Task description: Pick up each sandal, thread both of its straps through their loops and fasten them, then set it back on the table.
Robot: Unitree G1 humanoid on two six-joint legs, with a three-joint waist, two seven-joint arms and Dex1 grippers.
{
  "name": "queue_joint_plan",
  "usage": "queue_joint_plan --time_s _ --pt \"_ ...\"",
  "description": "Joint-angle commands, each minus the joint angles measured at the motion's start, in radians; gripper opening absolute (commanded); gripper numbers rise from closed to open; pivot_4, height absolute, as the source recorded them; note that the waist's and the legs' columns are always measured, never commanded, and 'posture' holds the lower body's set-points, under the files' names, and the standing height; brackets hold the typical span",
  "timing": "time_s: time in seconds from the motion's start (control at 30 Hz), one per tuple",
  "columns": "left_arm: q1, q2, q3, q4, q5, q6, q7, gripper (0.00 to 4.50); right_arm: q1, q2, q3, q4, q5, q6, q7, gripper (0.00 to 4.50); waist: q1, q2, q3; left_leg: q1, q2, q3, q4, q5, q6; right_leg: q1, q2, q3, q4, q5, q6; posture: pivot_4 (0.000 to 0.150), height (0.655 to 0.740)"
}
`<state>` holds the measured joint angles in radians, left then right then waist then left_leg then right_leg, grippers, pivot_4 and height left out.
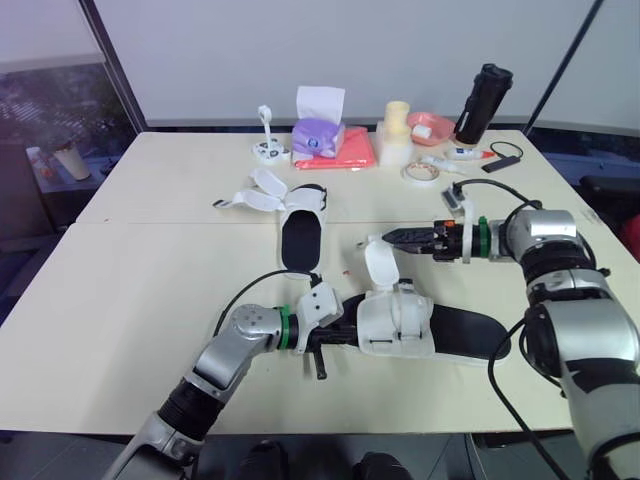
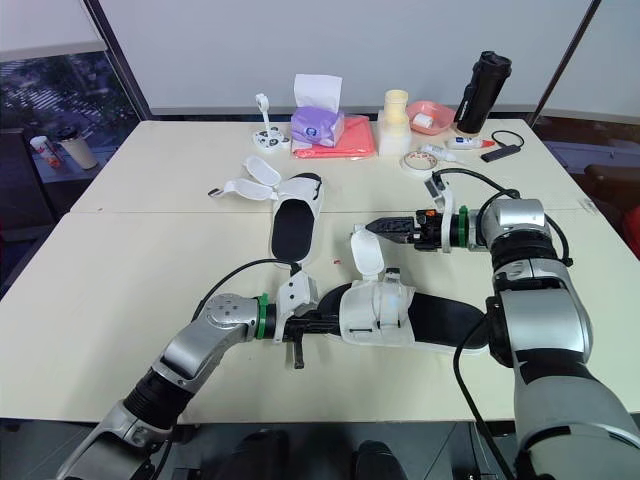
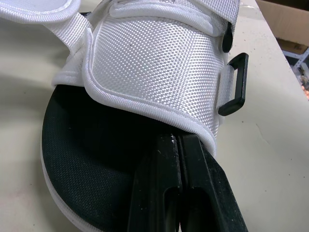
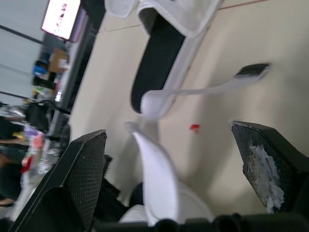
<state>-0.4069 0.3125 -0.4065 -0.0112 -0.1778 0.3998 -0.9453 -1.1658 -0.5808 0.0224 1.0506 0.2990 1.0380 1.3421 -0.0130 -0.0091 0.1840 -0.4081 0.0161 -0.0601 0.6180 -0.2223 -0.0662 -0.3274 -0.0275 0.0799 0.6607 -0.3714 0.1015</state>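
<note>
The wide cream-coloured table (image 1: 120,300) is carrying everything here. Lying along its near edge is the near sandal, black-soled with a white woven upper (image 1: 400,322), and it is sitting between the two arms. Further back, around the middle of the table, the second black-and-white sandal (image 1: 300,235) is resting flat, with its loose white straps (image 1: 250,198) splaying out toward the robot's left.

The left gripper (image 3: 179,142) is reaching in at one end of the near sandal. Its black fingers are pressing tightly together and their tips are tucking in under the edge of the white upper, over the black footbed; whether fabric is caught between them, I cannot tell.

The right gripper (image 1: 392,238) is hanging above the table with its fingers spread wide, gripping nothing. It is pointing at the near sandal's unfastened white strap (image 1: 379,264), which is standing up just beside the fingertips.

On the side of the white upper, a small black rectangular plastic loop (image 3: 235,84) is sticking out, with no strap running through it.
</note>
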Motion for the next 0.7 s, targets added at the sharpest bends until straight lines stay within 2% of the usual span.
queue_joint_plan --time_s 0.03,0.27,0.37,0.6,0.7 --pt "0.051 0.018 -0.053 0.094 0.052 0.060 0.020 0.00 -0.016 0.025 -0.040 -0.035 0.036 0.025 0.000 4.43 0.001 0.000 0.000 0.000 0.000 0.000 0.000 0.000 0.000 0.000 0.000 0.000 0.000 0.000 0.000 0.150 0.7400" --pt "0.046 0.010 -0.048 0.101 0.055 0.056 0.031 0.00 -0.081 0.108 -0.167 0.104 0.052 -0.052 -0.197 4.43 0.001 0.000 0.000 0.000 0.000 0.000 0.000 0.000 0.000 0.000 0.000 0.000 0.000 0.000 0.000 0.150 0.7400" --pt "0.052 0.009 -0.039 0.097 0.052 0.061 0.042 0.00 -0.094 0.119 -0.212 0.144 0.053 -0.087 -0.265 3.60 0.003 0.000 0.000 0.000 0.000 0.000 0.000 0.000 0.000 0.000 0.000 0.000 0.000 0.000 0.000 0.150 0.7400" --pt "0.059 0.012 -0.032 0.090 0.049 0.066 0.045 0.00 -0.087 0.135 -0.220 0.142 0.035 -0.152 -0.284 0.05 0.000 0.000 0.000 0.000 0.000 0.000 0.000 0.000 0.000 0.000 0.000 0.000 0.001 0.000 0.000 0.150 0.7400" --pt "0.057 0.014 -0.034 0.091 0.048 0.067 0.040 0.00 -0.059 0.144 -0.184 0.086 0.011 -0.247 -0.229 0.05 -0.001 0.000 0.000 0.000 0.000 0.000 0.001 0.000 0.000 0.000 0.000 0.000 0.001 0.000 0.000 0.150 0.7400"
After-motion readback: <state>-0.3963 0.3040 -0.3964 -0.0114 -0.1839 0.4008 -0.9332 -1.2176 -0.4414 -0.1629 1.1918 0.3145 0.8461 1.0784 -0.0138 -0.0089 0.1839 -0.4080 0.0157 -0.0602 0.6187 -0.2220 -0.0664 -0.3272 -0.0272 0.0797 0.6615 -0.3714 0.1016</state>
